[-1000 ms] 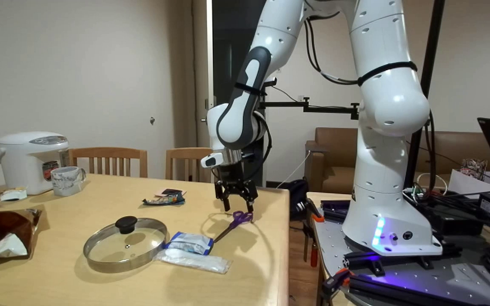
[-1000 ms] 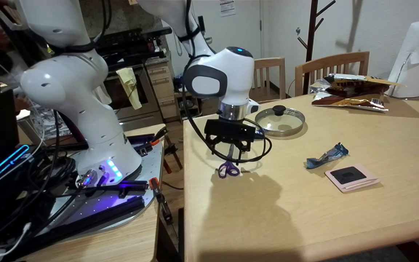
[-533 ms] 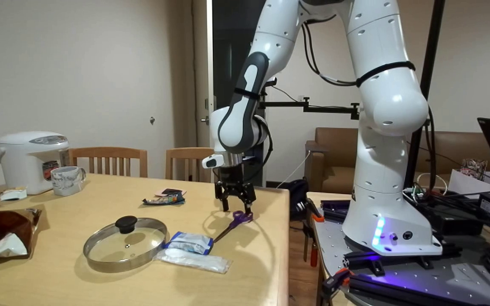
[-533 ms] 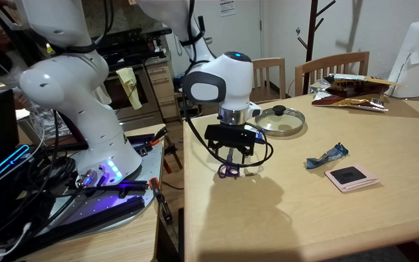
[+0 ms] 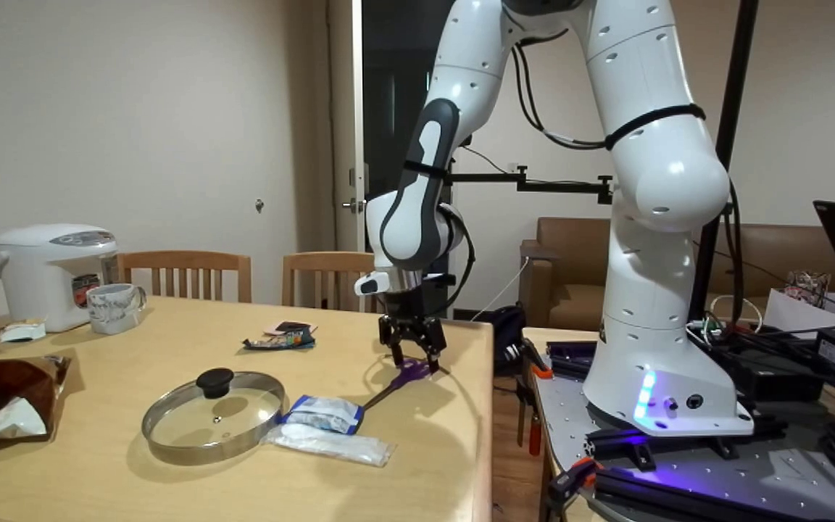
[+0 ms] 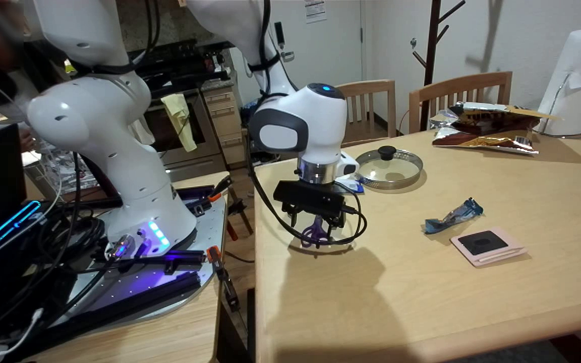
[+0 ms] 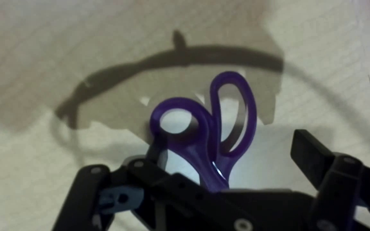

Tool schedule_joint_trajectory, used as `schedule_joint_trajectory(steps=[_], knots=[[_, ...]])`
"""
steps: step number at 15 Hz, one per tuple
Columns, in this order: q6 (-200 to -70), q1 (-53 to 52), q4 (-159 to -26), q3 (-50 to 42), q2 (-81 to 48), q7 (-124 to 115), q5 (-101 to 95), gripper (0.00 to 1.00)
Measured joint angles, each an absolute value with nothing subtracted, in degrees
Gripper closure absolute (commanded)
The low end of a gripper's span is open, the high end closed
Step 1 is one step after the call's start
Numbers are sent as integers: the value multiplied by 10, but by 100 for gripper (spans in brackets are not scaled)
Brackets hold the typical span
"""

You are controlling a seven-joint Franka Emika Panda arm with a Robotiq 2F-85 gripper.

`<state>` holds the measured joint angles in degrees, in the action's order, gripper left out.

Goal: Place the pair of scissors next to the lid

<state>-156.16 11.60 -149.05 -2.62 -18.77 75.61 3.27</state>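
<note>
One pair of scissors [image 7: 208, 144] is laid on the pale wooden worktop [image 5: 193, 348], near its edge, the pincer [image 7: 230, 145] spread wide at the handles. Just beside one lid [image 5: 214, 418], two packets [image 5: 325, 415] are set. Farther off, in an exterior view, one mug [image 5: 111, 310], two chairs [image 5: 184, 262] and one sofa [image 5: 571, 249] are seen.

Dim indoor light, a broad soft-edged shadow [image 6: 341, 302] across the table [image 6: 547, 201], wrist view slightly blurry.

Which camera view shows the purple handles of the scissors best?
The wrist view: the purple handles appear largest there, seen from above, though a finger overlaps one edge. Both exterior views show them much smaller, near the gripper.
</note>
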Motion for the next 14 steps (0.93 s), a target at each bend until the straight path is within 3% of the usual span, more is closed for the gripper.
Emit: schedule_joint_trajectory(steps=[14], knots=[[-1562,116,-1490,-27,-194,698,29,0]])
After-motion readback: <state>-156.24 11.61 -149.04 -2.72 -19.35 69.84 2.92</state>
